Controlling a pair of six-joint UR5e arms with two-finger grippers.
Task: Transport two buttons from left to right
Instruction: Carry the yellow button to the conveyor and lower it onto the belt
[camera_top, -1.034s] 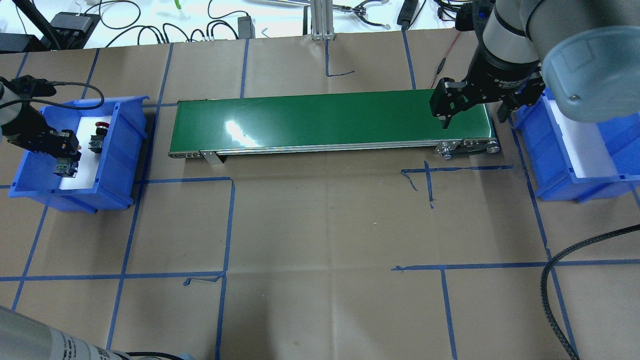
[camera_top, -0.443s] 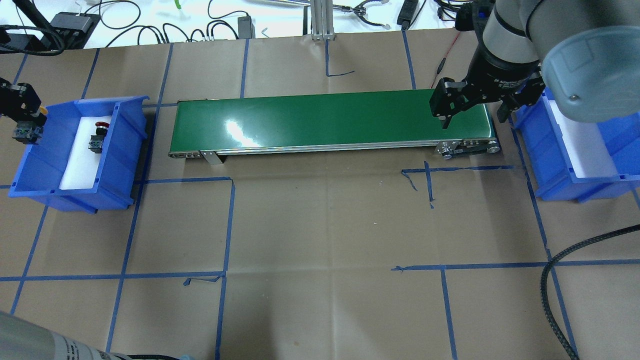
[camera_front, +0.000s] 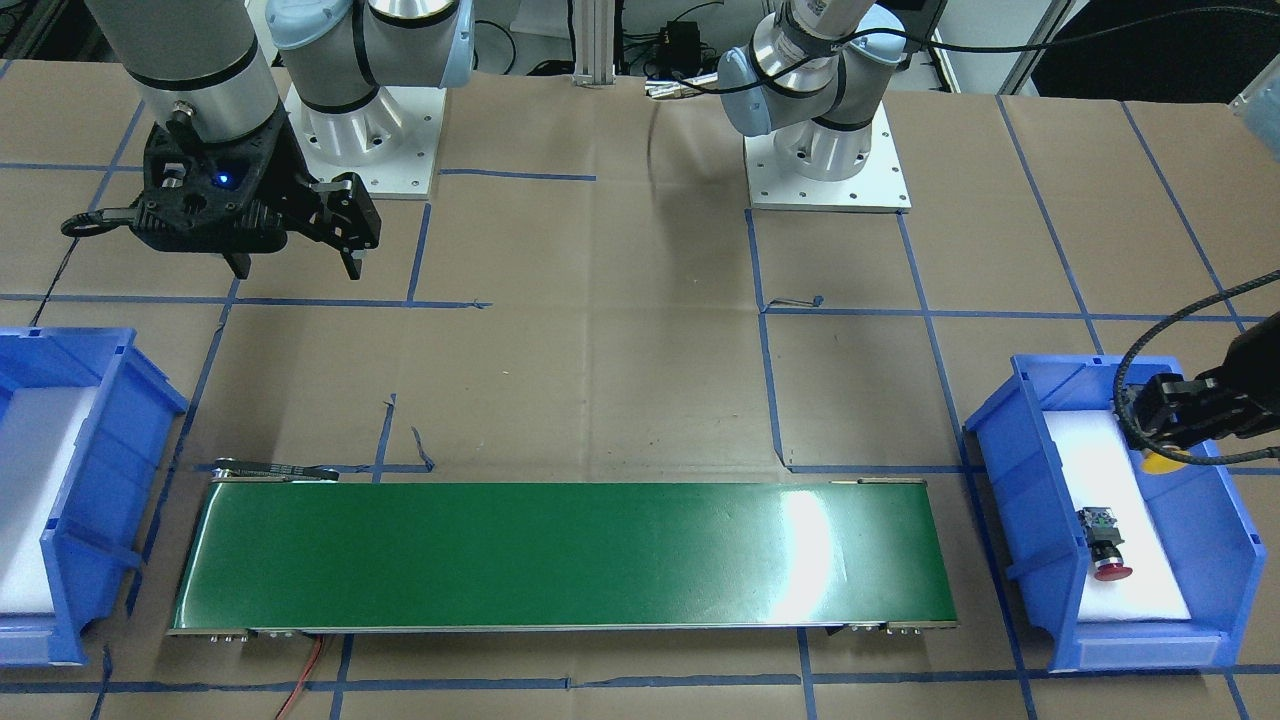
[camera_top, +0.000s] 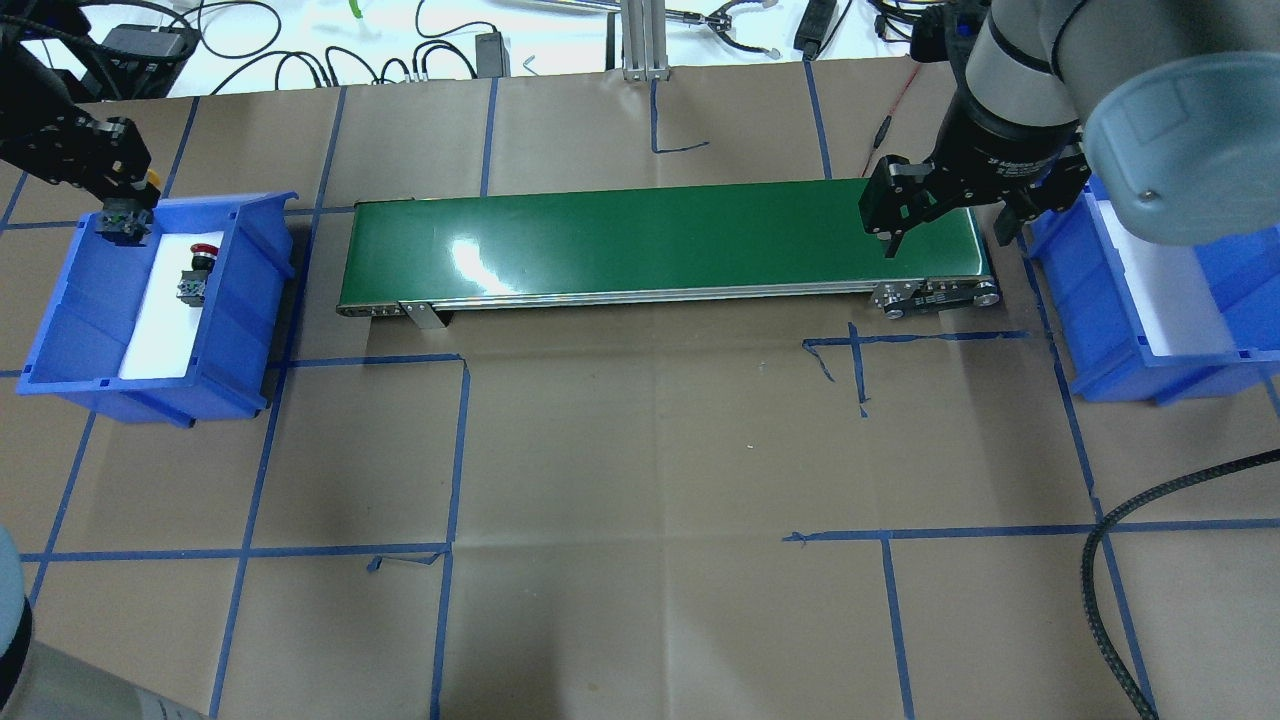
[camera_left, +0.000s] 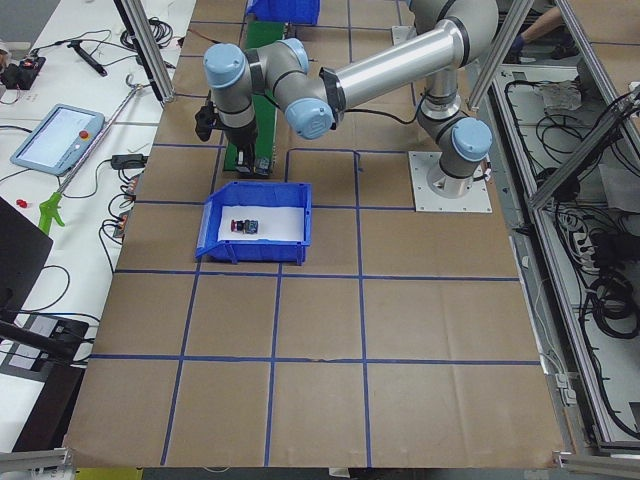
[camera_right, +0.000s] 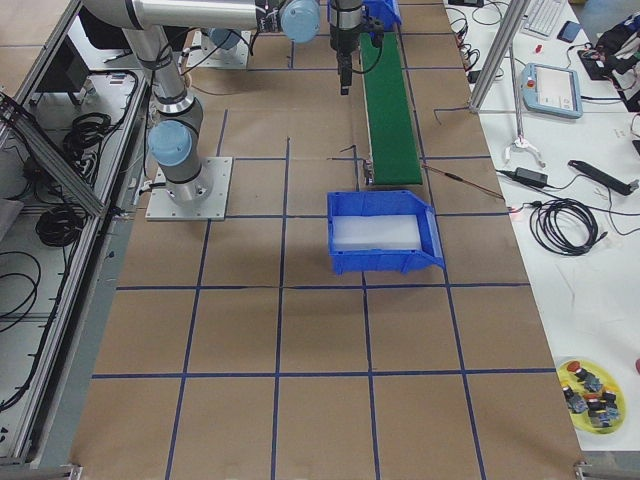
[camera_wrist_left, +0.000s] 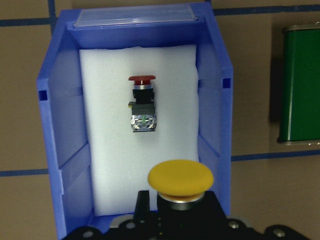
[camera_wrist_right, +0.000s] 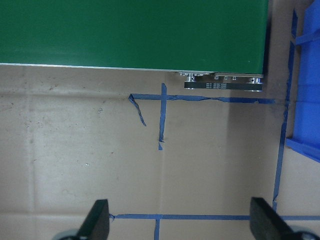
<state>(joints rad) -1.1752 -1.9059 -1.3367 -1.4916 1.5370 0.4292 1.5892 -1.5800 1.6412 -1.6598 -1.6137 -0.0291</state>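
Left gripper (camera_top: 122, 195) grips the yellow button (camera_wrist_left: 180, 179) above the left bin (camera_top: 245, 300), red button (camera_wrist_left: 142, 102) lies on its foam; carry level, clear the wall, set gently on the belt (camera_top: 650, 240); the right gripper (camera_top: 946, 232) hangs wide open over the table beside it.

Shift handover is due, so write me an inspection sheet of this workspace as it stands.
surface: table covered in brown paper with a blue tape grid; green conveyor belt across it, bare.
job's things: yellow button held raised above the left bin; red button lying on white foam inside it; right bin holds only foam.
clutter: nothing seen.
grippers: left gripper shut on the yellow button; right gripper open, hovering over the table beside the conveyor's right end.
cables: black braided cable in the overhead view's lower right; red wire at the conveyor's edge.
surroundings: side benches with loose cables, a teach pendant, a yellow dish of small parts.
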